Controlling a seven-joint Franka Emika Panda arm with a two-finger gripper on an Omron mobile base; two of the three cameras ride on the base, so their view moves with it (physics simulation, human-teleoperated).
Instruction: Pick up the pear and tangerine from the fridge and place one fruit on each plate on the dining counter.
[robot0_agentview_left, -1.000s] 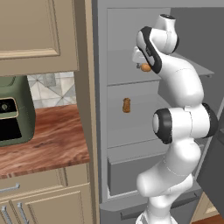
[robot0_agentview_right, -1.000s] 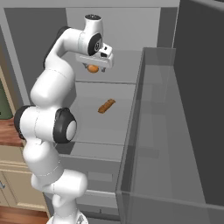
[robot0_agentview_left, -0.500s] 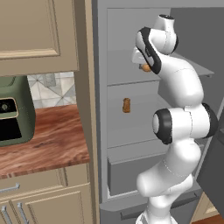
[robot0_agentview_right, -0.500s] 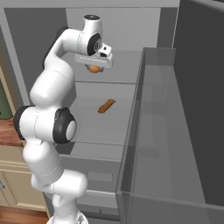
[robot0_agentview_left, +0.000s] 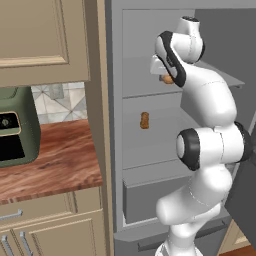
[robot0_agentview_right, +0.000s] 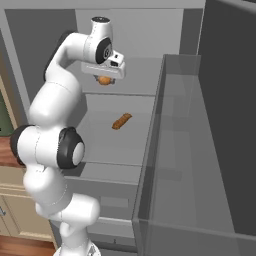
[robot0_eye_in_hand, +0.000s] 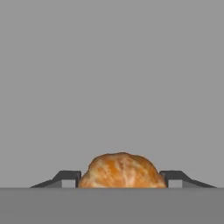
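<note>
Gripper (robot0_eye_in_hand: 122, 183) clamped on the tangerine (robot0_eye_in_hand: 122, 171) inside the fridge (robot0_agentview_right: 120, 170).

In the hand view the two dark fingertips press against the fruit's left and right sides, with plain grey surface all around it. From the base cameras the tangerine sits under the white hand at the upper shelf (robot0_agentview_right: 142, 75) (bare grey to the right of it). One shelf down lies a brown lumpy item (robot0_agentview_right: 121, 121), well apart from the hand. The open door (robot0_agentview_right: 195, 150) edge stands near on the right.
</note>
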